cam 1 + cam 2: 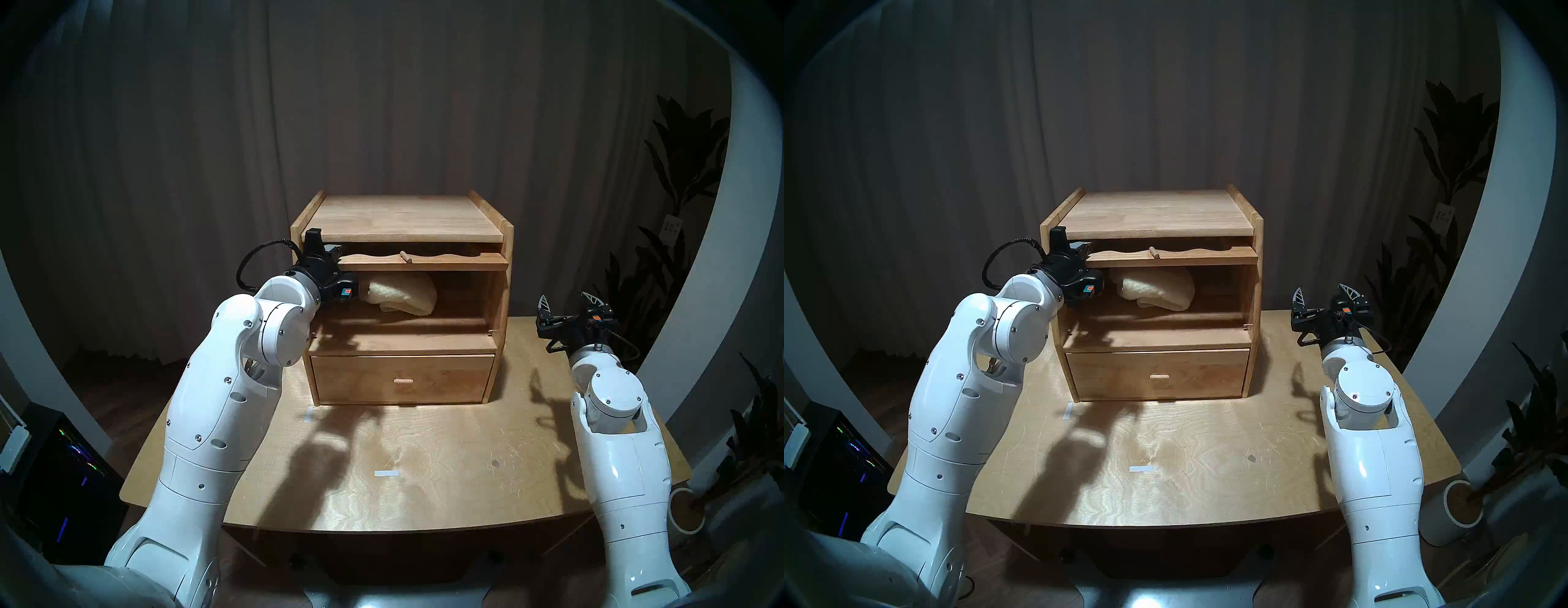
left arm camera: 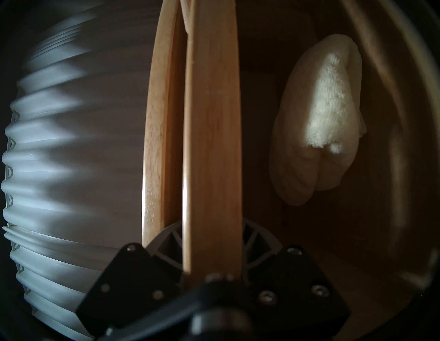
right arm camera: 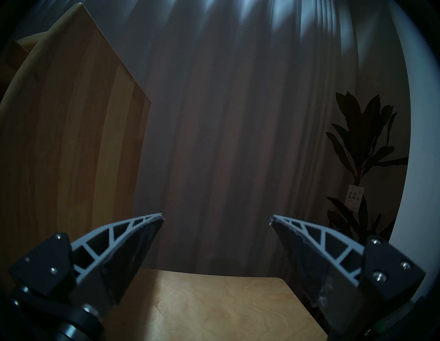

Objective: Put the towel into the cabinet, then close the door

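Note:
The light-wood cabinet (image 1: 403, 216) (image 1: 1153, 212) stands at the back of the table. Its door (image 1: 424, 262) (image 1: 1174, 258) is swung up to about level, with the peg knob (image 1: 405, 256) on top. The cream-white towel (image 1: 403, 297) (image 1: 1157, 291) (image 2: 328, 114) lies bunched inside the large compartment. My left gripper (image 1: 338, 257) (image 1: 1086, 254) is shut on the door's left end; in the left wrist view the door edge (image 2: 212, 166) runs between the fingers (image 2: 166, 247). My right gripper (image 1: 568, 303) (image 1: 1323, 297) (image 3: 216, 219) is open and empty, to the right of the cabinet's side wall (image 3: 71, 142).
The drawer (image 1: 403, 395) below the compartment is shut. The wooden table (image 1: 424, 467) carries two small white tape marks (image 1: 386, 473). A dark potted plant (image 1: 679, 170) stands to the right. A curtain hangs behind. A black computer case (image 1: 55, 467) sits on the floor at the left.

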You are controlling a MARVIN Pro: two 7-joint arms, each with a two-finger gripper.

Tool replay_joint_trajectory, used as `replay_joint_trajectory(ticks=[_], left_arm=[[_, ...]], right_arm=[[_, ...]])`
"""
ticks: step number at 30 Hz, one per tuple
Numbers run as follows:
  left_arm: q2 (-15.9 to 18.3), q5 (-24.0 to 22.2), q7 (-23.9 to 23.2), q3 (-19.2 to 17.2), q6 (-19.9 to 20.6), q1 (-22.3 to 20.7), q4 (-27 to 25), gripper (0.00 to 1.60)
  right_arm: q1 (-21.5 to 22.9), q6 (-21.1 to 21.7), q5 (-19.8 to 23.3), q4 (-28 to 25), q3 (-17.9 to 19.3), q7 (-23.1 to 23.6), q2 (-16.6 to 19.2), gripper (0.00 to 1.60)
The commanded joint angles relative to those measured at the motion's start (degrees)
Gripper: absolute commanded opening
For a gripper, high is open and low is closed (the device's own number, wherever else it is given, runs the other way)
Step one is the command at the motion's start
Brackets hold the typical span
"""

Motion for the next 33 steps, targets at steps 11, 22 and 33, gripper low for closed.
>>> replay_joint_trajectory(ticks=[11, 22, 33], left_arm=[[-1.18, -3.60, 1.82, -3.94, 0.66, 4.56, -10.28, 0.00], [0.36, -2.26, 4.00, -4.44, -0.45, 10.39, -15.17, 0.00], [1.30, -2.23, 4.45, -7.49, -0.46, 15.61, -21.06, 0.00]], right_arm=[[0.44, -0.20, 0.21, -1.11, -0.20, -0.18, 0.34, 1.60], [0.48, -0.25, 0.41, -0.93, -0.38, -0.42, 0.56, 1.60], [0.50, -0.26, 0.63, -0.83, -0.57, -0.65, 0.80, 1.60]])
